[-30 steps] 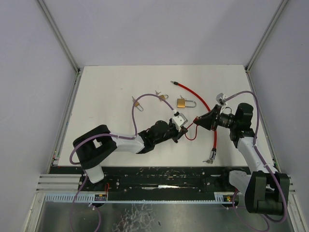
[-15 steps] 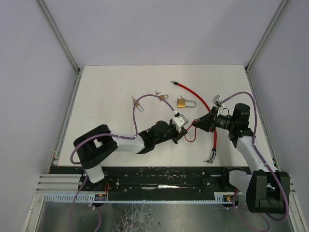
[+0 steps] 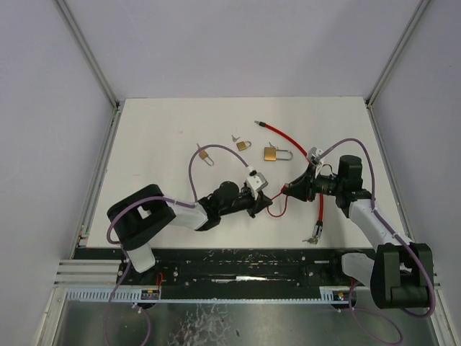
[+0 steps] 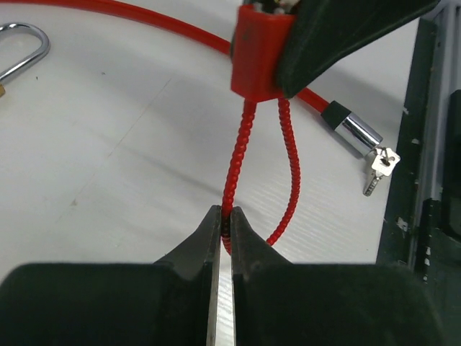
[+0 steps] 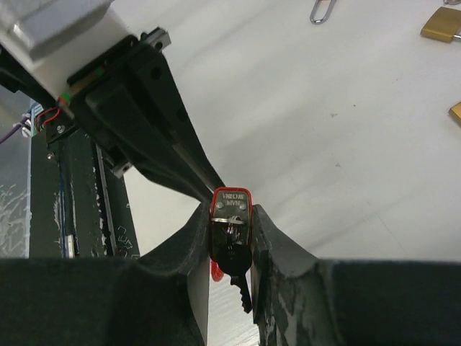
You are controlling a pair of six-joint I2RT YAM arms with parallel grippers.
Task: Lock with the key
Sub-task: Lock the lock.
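- My left gripper (image 4: 225, 216) is clamped shut on one strand of the red cable's loop (image 4: 239, 151), low on the loop and well above the table (image 3: 166, 130).
- My right gripper (image 5: 230, 214) is closed on the red lock body (image 5: 230, 204), one finger on each flat side. The key (image 5: 235, 263) sits in its end and hangs toward my wrist.
- The lock body is near the table's middle, between my two grippers, with the loop running from it to my left fingers.
- Handling, as I judge it: the cable looks springy and ribbed, so it should grip well but want to straighten. The lock body is small, hard and smooth, so I would hold it by the flats. The key is thin and light and should be turned by its head.
- A separate, thicker red cable (image 3: 292, 140) runs toward the far side. Its metal end (image 4: 356, 133) lies close by with keys (image 4: 376, 170) attached.
- A brass padlock (image 3: 274, 153) and a smaller padlock (image 3: 243, 145) lie beyond, apart from my grippers.
- In the way: both grippers crowd the lock body, leaving little room around the key.
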